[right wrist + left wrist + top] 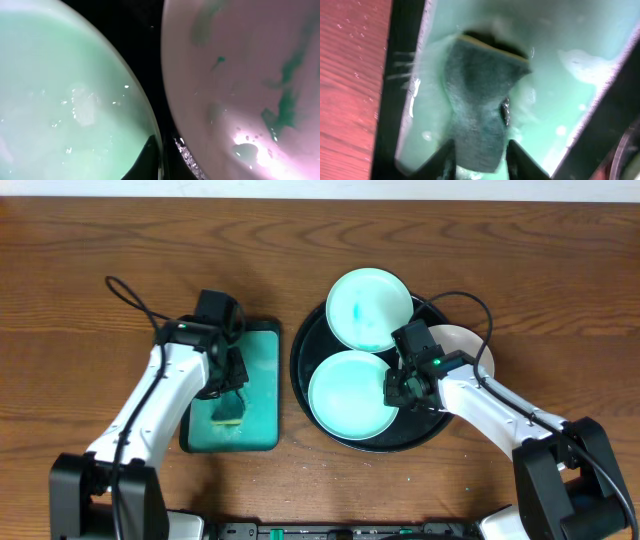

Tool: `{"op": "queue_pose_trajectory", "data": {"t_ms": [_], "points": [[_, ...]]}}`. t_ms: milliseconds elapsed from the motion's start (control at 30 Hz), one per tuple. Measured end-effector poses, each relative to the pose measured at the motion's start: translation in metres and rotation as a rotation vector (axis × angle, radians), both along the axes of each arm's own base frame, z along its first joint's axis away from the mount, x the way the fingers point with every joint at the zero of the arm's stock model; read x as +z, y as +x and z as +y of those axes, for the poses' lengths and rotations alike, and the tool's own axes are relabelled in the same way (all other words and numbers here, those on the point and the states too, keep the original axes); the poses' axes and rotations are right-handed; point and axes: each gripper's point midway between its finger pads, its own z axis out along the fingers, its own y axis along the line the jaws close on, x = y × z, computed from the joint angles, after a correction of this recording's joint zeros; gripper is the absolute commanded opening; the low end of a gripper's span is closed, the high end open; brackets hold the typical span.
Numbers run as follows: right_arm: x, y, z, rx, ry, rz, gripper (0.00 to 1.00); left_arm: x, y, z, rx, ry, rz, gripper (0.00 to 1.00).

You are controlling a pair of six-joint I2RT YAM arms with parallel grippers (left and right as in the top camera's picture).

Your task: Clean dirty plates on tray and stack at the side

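Overhead view, read from the robot's side outward. Nearest lies the sponge (pixel 228 416), in the wet teal basin (pixel 262 370) left of the tray (pixel 300 350). The left gripper (pixel 226 392) hangs over the sponge. In the left wrist view its fingertips are parted on either side of one end of the sponge, touching or nearly so; whether they press it cannot be told. On the tray's near half sits the near plate (pixel 345 398), mint-green, with no smear visible. The right gripper (pixel 398 390) is clenched, its tips at this plate's right rim; whether the rim is nipped between them cannot be told. Just beyond, partly under the right arm, lies the white plate (pixel 468 340), reaching past the tray's right rim. The right wrist view shows teal smears (pixel 286 107) on it. Farthest is the far plate (pixel 366 308), mint-green with a teal streak, overlapping the tray's far rim. No plate is stacked at the side yet. The step in hand, as judged, is letting go of the sponge and taking up the near plate with the right gripper. To do it well, open the left gripper clear of the sponge, and make sure the plate's rim is firmly held before lifting. Then carry the plate to the side; wet glaze is likely slippery.
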Motion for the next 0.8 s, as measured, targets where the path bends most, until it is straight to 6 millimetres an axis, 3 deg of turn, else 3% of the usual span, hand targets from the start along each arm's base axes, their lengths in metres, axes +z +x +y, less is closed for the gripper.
{"op": "queue_pose_trajectory", "data": {"t_ms": [133,300,433,533,633,800], "points": [[0.03,0.005,0.004,0.066,-0.034,-0.054,0.01,0.018,-0.006,-0.003,-0.005,-0.053,-0.026,0.56],[0.122,0.045,0.035,0.18,-0.034,-0.361,0.01,0.079,-0.007,-0.007,-0.018,-0.108,-0.211,0.64],[0.195,0.069,0.083,0.286,0.035,-0.639,0.01,0.136,-0.02,-0.007,-0.028,-0.145,-0.423,0.68],[0.229,0.074,0.129,0.375,0.097,-0.817,0.01,0.176,-0.038,-0.004,-0.034,-0.169,-0.59,0.7],[0.239,0.074,0.169,0.439,0.132,-0.921,0.01,0.204,-0.057,-0.001,-0.039,-0.187,-0.716,0.7],[0.211,0.077,0.215,0.518,0.07,-0.99,0.01,0.231,-0.09,0.005,-0.044,-0.204,-0.852,0.71]]}}
